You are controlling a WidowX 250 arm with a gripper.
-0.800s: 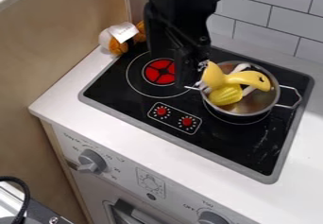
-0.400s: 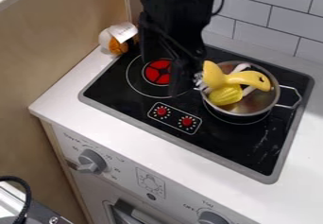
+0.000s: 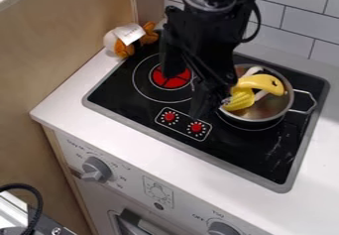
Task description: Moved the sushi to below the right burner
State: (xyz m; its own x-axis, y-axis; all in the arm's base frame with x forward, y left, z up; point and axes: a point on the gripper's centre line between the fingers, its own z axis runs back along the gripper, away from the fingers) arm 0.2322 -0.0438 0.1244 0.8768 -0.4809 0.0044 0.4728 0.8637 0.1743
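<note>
A toy kitchen: a black rectangular hob (image 3: pixel 265 152) is set in a white worktop (image 3: pixel 69 102), white rectangular wall tiles (image 3: pixel 291 23) line its far edge, and grey round knobs (image 3: pixel 96 169) sit below its near edge.

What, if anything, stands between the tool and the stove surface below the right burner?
Nothing visible stands between the tool and that stretch of stove. The pot on the right burner sits close beside that path, so it might get bumped.
</note>
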